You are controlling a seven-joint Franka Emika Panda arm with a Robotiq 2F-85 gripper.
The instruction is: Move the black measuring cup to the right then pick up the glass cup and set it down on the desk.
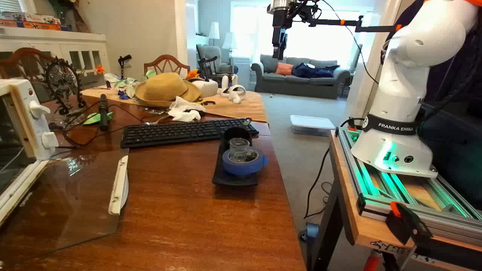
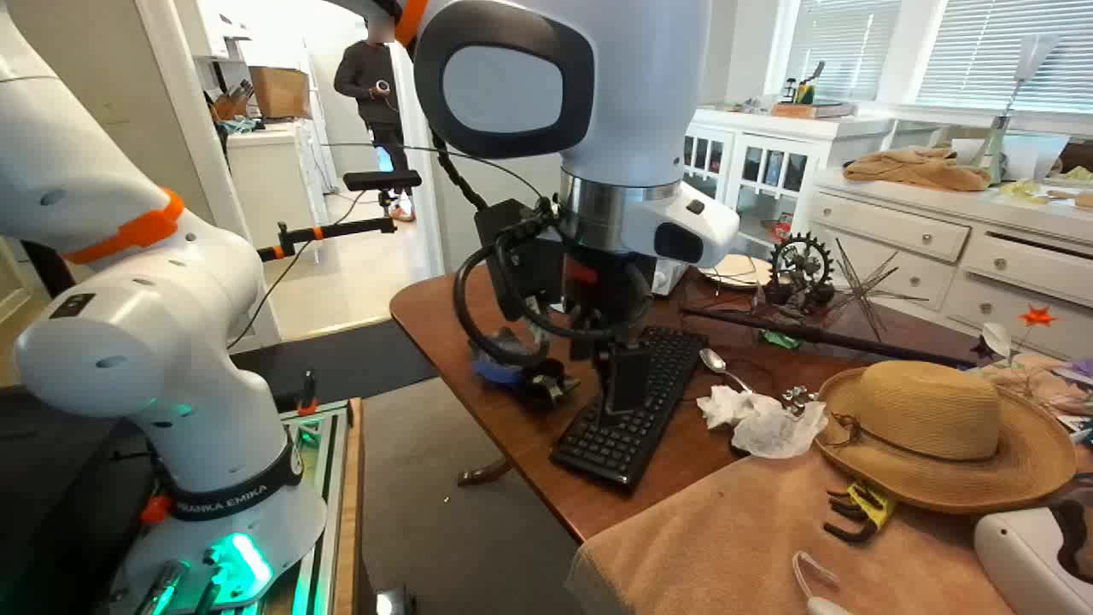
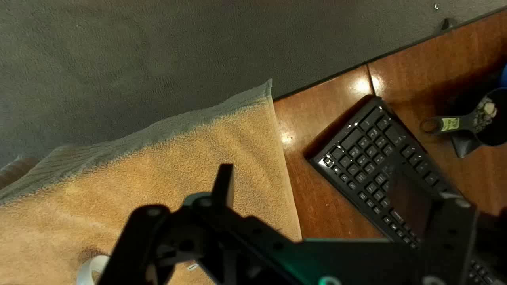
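Note:
On the glossy reddish-brown desk (image 1: 180, 218), the glass cup (image 1: 239, 145) is upright at a blue tape roll, apparently inside its ring. Just behind it is the black measuring cup (image 1: 236, 132), partly covered by the glass in that exterior view. At the right edge of the wrist view, the measuring cup (image 3: 497, 122) is cut off, its labelled handle pointing left and small bits inside. The glass cup is outside the wrist view. My gripper (image 3: 319, 188) hangs high above the towel and keyboard, away from both cups. Its jaws stand wide apart, holding nothing.
A black tray (image 1: 234, 180) lies under the blue tape roll (image 1: 244, 165). Behind are a keyboard (image 1: 177, 133), crumpled tissue (image 1: 184, 109), an orange towel (image 3: 222, 142) and a straw hat (image 2: 914, 418). A lowered glass oven door (image 1: 75, 195) covers part of the desk.

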